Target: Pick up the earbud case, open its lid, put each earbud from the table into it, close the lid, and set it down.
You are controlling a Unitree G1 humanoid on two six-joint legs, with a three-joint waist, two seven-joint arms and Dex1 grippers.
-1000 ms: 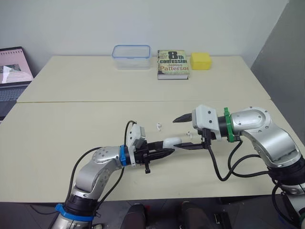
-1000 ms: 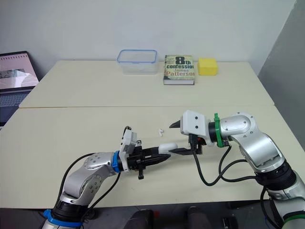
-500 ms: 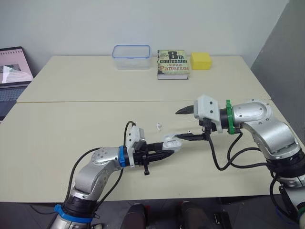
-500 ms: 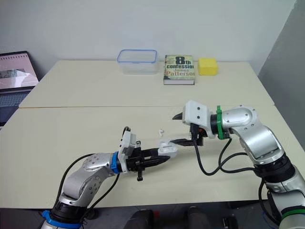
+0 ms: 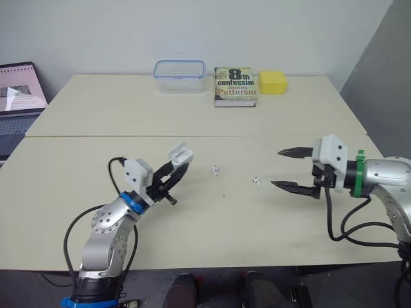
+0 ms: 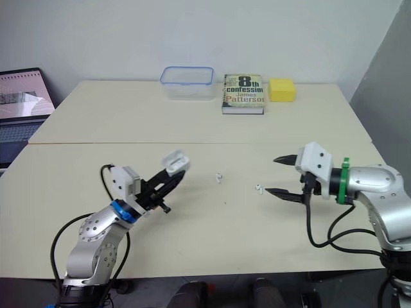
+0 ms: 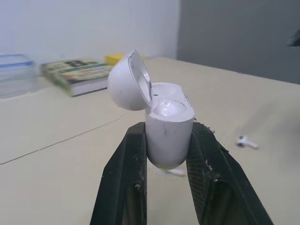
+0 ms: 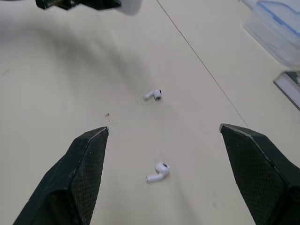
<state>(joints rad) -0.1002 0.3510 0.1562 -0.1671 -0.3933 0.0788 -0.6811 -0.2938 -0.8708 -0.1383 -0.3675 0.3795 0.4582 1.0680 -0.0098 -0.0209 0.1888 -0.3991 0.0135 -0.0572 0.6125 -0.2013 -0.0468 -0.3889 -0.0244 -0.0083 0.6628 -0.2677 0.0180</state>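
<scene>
In the head view, the left tool (image 5: 174, 172) is clamped on the earbud case (image 5: 180, 154) and holds it in the air above the tabletop (image 5: 212, 224). The right tool (image 5: 276, 169) hovers with its fingers wide apart, pointing at the right earbud (image 5: 256, 181), and the left earbud (image 5: 216, 170) lies farther on, between the two tools. In the left wrist view, we see the lid (image 7: 127, 82) hinged open and the two fingers (image 7: 124, 183) pressing the lower sides of the body, leaving the sockets free. In the right wrist view, both earbuds lie loose on the tabletop ahead of the spread fingers, well apart from each other. We judge the earbuds to be light, hard and smooth, prone to skid or flick away under a pinch; take hold squarely across the bulb or stem, low against the tabletop. We judge the case to be rigid and glossy; grip its flat sides, clear of the hinge.
</scene>
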